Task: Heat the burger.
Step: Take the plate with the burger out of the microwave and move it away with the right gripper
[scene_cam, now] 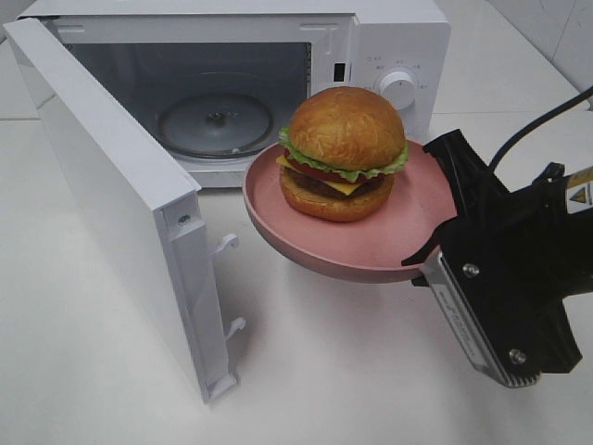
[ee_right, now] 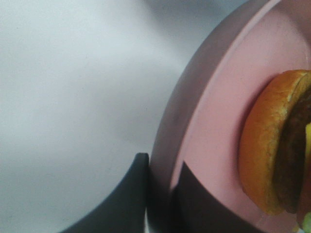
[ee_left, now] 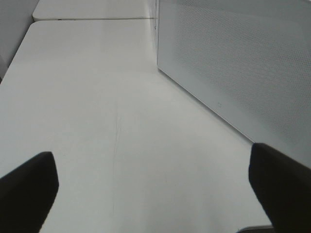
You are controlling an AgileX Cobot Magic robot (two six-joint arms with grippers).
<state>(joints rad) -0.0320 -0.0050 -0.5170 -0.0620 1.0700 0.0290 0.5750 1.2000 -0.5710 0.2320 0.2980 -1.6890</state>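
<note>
A: Where is the burger (scene_cam: pixel 345 153) seen at this moment?

B: It is seen on a round pink plate (scene_cam: pixel 389 250), a little off the middle, toward the side of the microwave (scene_cam: pixel 389 46). The plate is held up in the air, above the white table (scene_cam: pixel 306 371), just in front of the open microwave.

A: By what is the plate held?

B: By the right gripper (scene_cam: pixel 428 248). Its fingers (ee_right: pixel 131 194) are closed on the rim of the plate, one finger under the rim and one on the inner side, as it is shown in the right wrist view. The burger itself is not touched by the gripper.

A: And the microwave, how is it found?

B: Its door (scene_cam: pixel 111 204) is swung wide open to the left of the exterior view. Inside, a glass turntable (scene_cam: pixel 215 120) is seen, with nothing on it.

A: What can be said about the left gripper (ee_left: pixel 153 189)?

B: Its two dark fingertips (ee_left: pixel 26 187) are stood far apart, fully opened, and nothing is held between them. Only the table and the outer face of the white door (ee_left: pixel 238 68) are shown in front of it. It is not seen in the exterior view.
</note>
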